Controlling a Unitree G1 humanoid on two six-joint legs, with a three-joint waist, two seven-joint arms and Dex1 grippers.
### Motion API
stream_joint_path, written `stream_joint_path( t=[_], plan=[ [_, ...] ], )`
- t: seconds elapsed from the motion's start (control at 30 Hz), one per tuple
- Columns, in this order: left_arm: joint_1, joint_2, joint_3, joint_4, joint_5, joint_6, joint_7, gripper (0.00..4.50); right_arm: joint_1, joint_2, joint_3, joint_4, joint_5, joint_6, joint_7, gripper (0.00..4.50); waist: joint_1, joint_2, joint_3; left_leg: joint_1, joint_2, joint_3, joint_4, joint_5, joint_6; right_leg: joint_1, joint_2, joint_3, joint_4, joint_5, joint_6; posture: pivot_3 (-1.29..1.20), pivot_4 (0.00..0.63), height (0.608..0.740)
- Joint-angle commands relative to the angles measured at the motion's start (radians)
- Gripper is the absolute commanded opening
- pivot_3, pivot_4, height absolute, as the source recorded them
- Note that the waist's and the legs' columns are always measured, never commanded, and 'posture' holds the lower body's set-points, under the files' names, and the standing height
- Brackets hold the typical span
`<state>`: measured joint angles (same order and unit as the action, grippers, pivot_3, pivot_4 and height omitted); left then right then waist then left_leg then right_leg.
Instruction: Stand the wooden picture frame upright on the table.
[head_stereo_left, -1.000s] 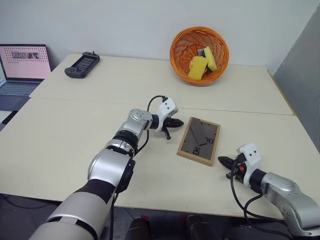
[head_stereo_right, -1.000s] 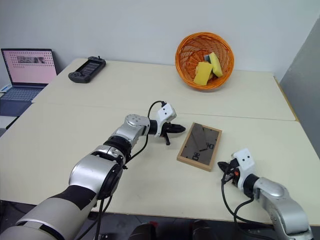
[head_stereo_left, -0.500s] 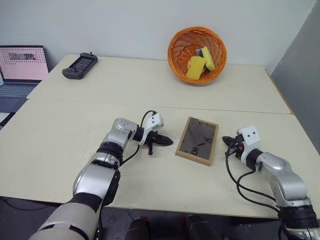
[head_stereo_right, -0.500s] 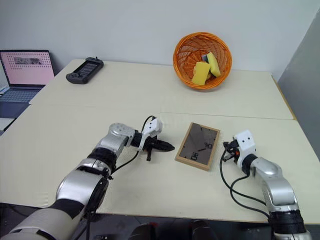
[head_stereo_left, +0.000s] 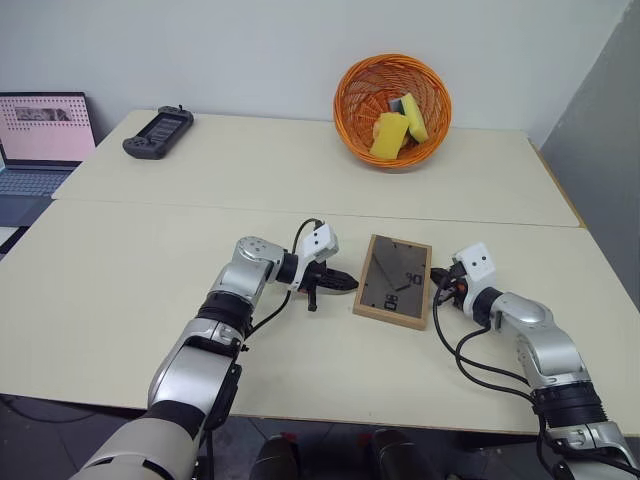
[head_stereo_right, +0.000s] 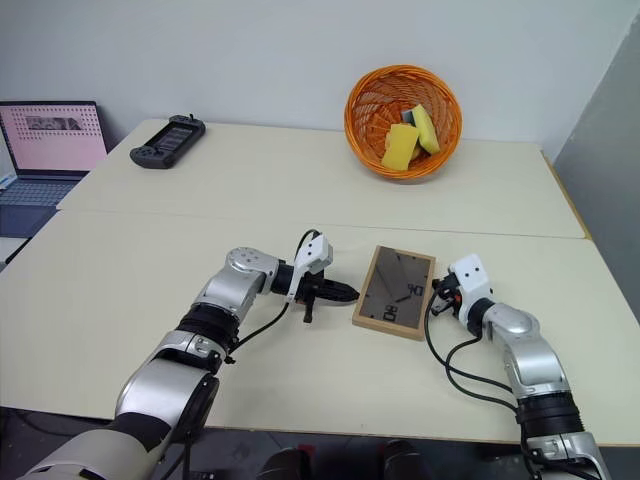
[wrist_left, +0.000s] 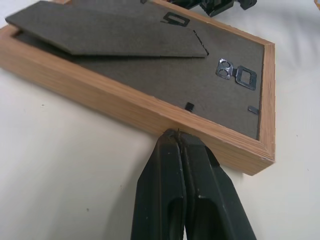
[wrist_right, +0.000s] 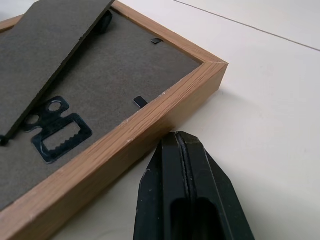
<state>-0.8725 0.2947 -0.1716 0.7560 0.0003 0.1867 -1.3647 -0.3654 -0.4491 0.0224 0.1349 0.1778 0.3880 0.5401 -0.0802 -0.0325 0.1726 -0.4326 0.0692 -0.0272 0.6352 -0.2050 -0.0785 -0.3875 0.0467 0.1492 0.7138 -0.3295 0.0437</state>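
Wooden picture frame (head_stereo_left: 394, 281): is lying flat, face down, on the near section of the table (head_stereo_left: 120, 290); the dark backing and easel stand are being shown upward.
Left gripper (head_stereo_left: 350, 284): is being held with its 2 fingers pressed together, nothing gripped; the tips are resting against the frame's left long edge.
Right gripper (head_stereo_left: 436, 290): is likewise being held closed and empty, just beside the frame's right edge near a corner; contact cannot be told.
Progress: nothing of the standing is judged done; the frame is being flanked by both grippers, not yet lifted.
Remaining: the frame is still to be raised onto an edge and left propped on its easel stand.
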Motion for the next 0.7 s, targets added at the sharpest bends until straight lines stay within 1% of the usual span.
stream_joint_path(
  t=[0.03, 0.3, 0.47, 0.53, 0.63, 0.7],
  plan=[
    [0.014, 0.0, -0.008, -0.087, -0.033, 0.029, -0.006, 0.01, -0.038, 0.014, 0.005, 0.003, -0.003, -0.039, 0.02, 0.0, 0.0, 0.0, 0.0, 0.0, 0.0, 0.0, 0.0, 0.0, 0.0, 0.0, 0.0, 0.0, 0.0, 0.0, 0.0, 0.0, 0.15, 0.74],
    [0.032, 0.023, -0.002, -0.12, -0.046, 0.056, 0.014, 0.01, -0.061, 0.023, 0.009, 0.036, -0.015, -0.056, 0.035, 0.0, -0.002, 0.0, 0.0, 0.0, 0.0, 0.0, 0.0, 0.0, 0.0, 0.0, 0.0, 0.0, 0.0, 0.0, 0.0, 0.0, 0.15, 0.74],
    [0.029, 0.036, 0.007, -0.104, -0.048, 0.047, 0.045, 0.01, -0.048, 0.004, 0.005, 0.025, -0.027, -0.06, 0.049, 0.0, -0.002, 0.0, 0.0, 0.0, 0.0, 0.0, 0.0, 0.0, 0.0, 0.0, 0.0, 0.0, 0.0, 0.0, 0.0, 0.0, 0.15, 0.74],
    [0.027, 0.054, 0.012, -0.1, -0.046, 0.062, 0.06, 0.01, -0.023, -0.021, -0.004, -0.006, -0.03, -0.057, 0.06, 0.0, -0.002, 0.0, 0.0, 0.0, 0.0, 0.0, 0.0, 0.0, 0.0, 0.0, 0.0, 0.0, 0.0, 0.0, 0.0, 0.0, 0.15, 0.74],
    [0.018, 0.08, 0.029, -0.114, -0.056, 0.15, 0.091, 0.01, 0.022, -0.055, -0.023, -0.061, -0.023, -0.039, 0.082, 0.0, -0.001, 0.0, 0.0, 0.0, 0.0, -0.001, 0.0, 0.0, 0.0, 0.0, 0.0, 0.0, 0.0, 0.0, 0.0, 0.0, 0.15, 0.74],
    [0.013, 0.083, 0.066, -0.165, -0.101, 0.306, 0.133, 0.01, 0.056, -0.081, -0.031, -0.1, -0.021, -0.028, 0.093, 0.0, -0.001, 0.0, 0.0, 0.0, 0.0, -0.001, 0.0, 0.0, 0.0, 0.0, 0.0, 0.0, 0.0, 0.0, 0.0, 0.0, 0.15, 0.74]
  ],
)
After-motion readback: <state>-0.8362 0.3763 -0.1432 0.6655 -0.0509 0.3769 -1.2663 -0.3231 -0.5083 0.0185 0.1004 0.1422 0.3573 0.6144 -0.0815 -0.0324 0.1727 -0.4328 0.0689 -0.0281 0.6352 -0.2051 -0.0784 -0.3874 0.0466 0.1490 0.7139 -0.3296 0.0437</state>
